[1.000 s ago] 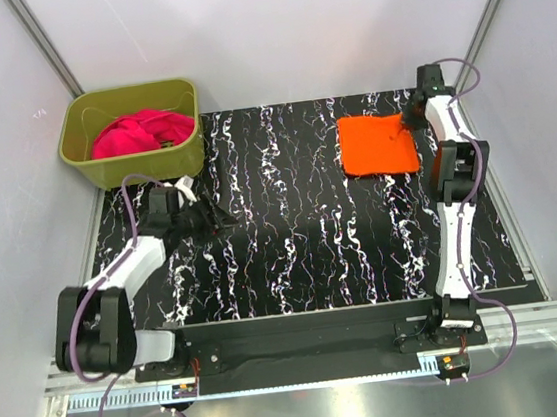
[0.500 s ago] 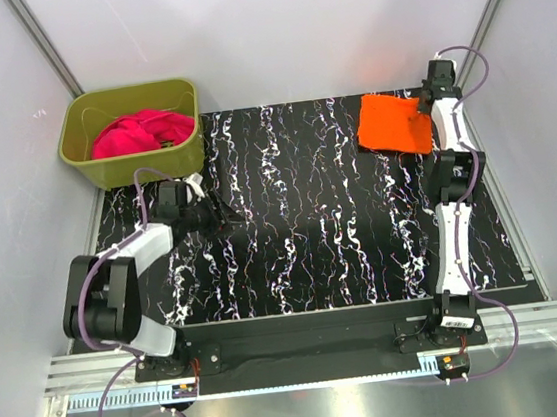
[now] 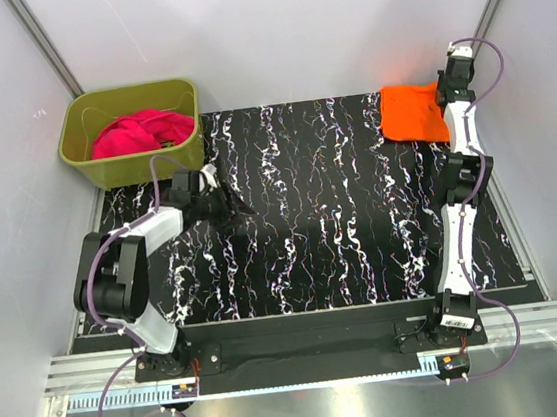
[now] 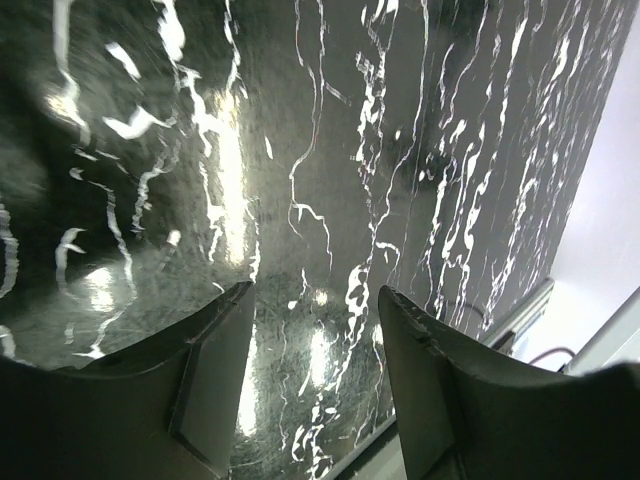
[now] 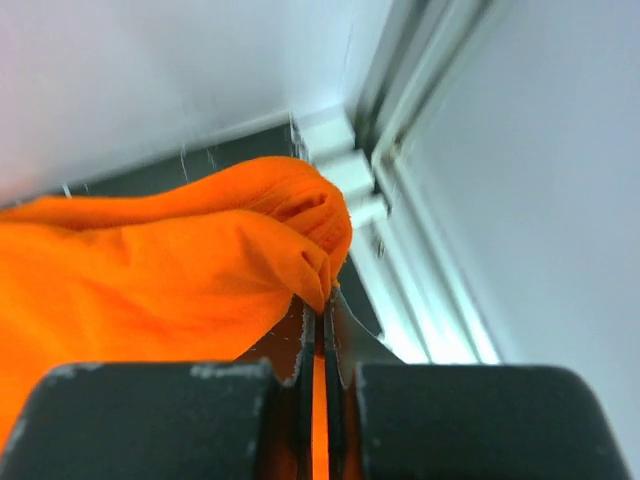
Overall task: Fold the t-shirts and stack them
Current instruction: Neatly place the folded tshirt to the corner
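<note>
The folded orange t-shirt [image 3: 412, 113] lies at the far right corner of the black marbled mat. My right gripper [image 3: 444, 99] is shut on its right edge; in the right wrist view the cloth [image 5: 180, 260] is pinched between the closed fingers [image 5: 322, 312]. The magenta-pink t-shirt [image 3: 139, 132] lies crumpled in the olive-green tub [image 3: 87, 160] at the far left. My left gripper [image 3: 233, 206] is open and empty, low over the mat in front of the tub; its two fingers [image 4: 215, 370] frame bare mat in the left wrist view.
The black marbled mat [image 3: 311, 225] covers the table. White walls with metal posts enclose the cell, and a post [image 5: 400, 110] stands just right of the orange shirt. A metal rail [image 3: 305, 351] runs along the near edge.
My right gripper has dragged the orange t-shirt back and right into the far right corner. My left arm has swung so its gripper sits further right on the mat.
</note>
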Controlling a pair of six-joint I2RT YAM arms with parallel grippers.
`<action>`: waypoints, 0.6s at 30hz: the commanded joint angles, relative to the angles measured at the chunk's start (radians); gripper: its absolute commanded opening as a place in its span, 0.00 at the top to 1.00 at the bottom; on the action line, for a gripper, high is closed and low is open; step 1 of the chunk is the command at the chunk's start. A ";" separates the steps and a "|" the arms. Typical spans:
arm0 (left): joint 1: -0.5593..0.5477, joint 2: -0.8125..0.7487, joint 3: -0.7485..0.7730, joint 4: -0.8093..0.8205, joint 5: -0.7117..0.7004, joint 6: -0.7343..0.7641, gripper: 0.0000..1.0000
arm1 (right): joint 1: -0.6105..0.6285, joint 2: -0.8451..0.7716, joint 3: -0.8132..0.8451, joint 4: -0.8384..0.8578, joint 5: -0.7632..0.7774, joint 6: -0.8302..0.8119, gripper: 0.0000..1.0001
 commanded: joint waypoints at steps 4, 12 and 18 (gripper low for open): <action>-0.051 0.054 0.091 -0.032 0.043 -0.004 0.43 | 0.003 0.003 -0.012 0.246 -0.008 -0.104 1.00; -0.066 0.120 0.183 -0.074 0.048 0.006 0.43 | 0.003 0.020 -0.014 0.312 -0.033 -0.110 1.00; -0.071 0.131 0.200 -0.086 0.061 -0.007 0.43 | 0.007 -0.013 -0.018 0.260 0.062 -0.055 0.51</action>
